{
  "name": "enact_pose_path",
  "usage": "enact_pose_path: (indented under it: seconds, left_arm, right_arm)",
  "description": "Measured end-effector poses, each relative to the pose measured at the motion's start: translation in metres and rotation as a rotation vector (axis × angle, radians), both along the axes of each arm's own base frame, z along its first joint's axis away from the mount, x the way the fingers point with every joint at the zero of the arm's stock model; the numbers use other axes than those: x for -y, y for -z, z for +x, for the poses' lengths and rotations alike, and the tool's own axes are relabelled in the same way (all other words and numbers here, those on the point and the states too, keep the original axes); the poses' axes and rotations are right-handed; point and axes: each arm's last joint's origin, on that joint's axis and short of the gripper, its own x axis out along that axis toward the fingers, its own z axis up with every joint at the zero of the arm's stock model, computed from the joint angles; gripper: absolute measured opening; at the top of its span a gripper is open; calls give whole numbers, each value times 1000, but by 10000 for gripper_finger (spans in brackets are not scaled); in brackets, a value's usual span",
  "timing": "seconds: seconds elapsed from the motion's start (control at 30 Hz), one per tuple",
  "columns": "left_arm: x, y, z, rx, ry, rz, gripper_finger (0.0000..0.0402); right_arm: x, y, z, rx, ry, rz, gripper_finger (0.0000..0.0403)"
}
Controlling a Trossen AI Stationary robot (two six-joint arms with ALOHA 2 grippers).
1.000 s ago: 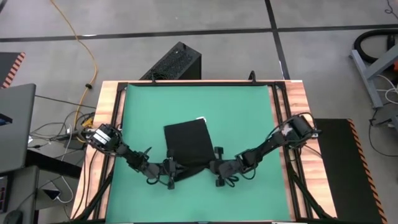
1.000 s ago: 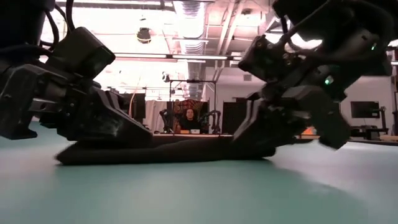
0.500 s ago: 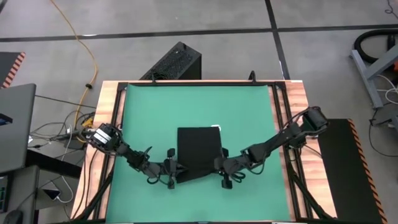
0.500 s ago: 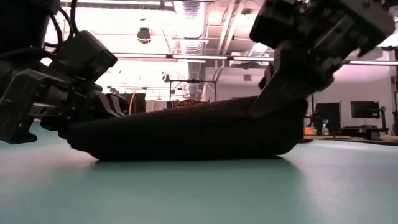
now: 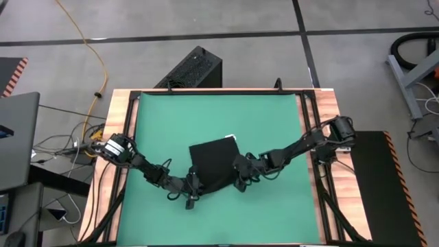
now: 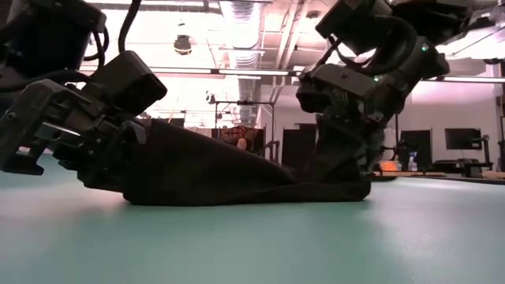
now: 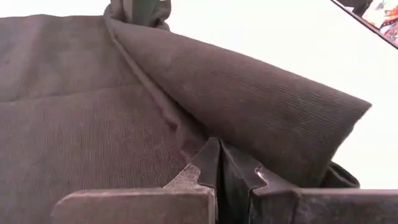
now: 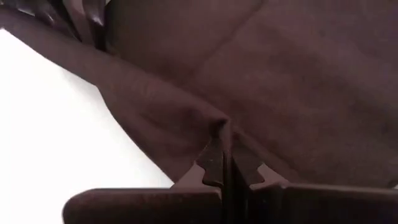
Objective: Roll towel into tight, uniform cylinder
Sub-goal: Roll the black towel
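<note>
The black towel (image 5: 214, 163) lies on the green mat (image 5: 158, 123) near the table's middle, turned askew, with its white tag (image 5: 230, 138) at the far edge. My left gripper (image 5: 193, 190) is shut on the towel's near left part. My right gripper (image 5: 241, 175) is shut on its near right part. In the low view the towel (image 6: 213, 170) stands up as a hump on the left gripper's side and slopes down toward the right gripper (image 6: 339, 170). My left gripper pinches a fold of the towel's near edge (image 7: 205, 144) between its two fingers, coming in low from the table's near left. The held part is raised off the mat and curls over; the rest lies on the mat. My right gripper pinches a gathered fold at the towel's near right edge (image 8: 219, 127) between its two fingers, slanting in from the table's right. The cloth puckers at the fingertips. This end sits low, close to the mat.
The mat has free green room to the left, right and far side of the towel. A wooden border (image 5: 116, 137) and black frame rails surround the mat. A black ribbed box (image 5: 193, 67) stands on the floor beyond the far edge.
Both grippers have kept hold of the towel's near edge and raised it from flat into a hump. The towel slid toward the table's right, then turned askew. My right gripper has gone toward the far edge and left; it now sits higher than my left gripper.
</note>
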Motion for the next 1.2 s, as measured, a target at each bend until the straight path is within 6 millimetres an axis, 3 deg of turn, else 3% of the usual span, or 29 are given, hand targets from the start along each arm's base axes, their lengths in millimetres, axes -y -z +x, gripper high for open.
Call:
enact_pose_path:
  seconds: [0.27, 0.5, 0.6, 0.83, 1.07, 1.2]
  left_arm:
    - [11, -15, -8, -43, 43, -67, 0]
    - [14, -56, -30, -119, 10, -55, 0]
    - [15, -81, -37, -12, -65, -23, 0]
    - [33, -112, -18, 107, 0, 162, 0]
    - [45, -88, 21, 29, 33, 285, 0]
    - [45, -76, 27, -28, -8, 327, 0]
  right_arm:
    - [8, 19, 4, -59, 41, 9, 16]
    - [3, 27, 5, -60, 32, 4, 16]
    - [1, 25, 4, -53, 26, 5, 16]
    - [1, 25, 5, -48, 26, 5, 16]
    - [0, 24, 6, -35, 24, 8, 16]
    - [0, 24, 6, -28, 21, 8, 16]
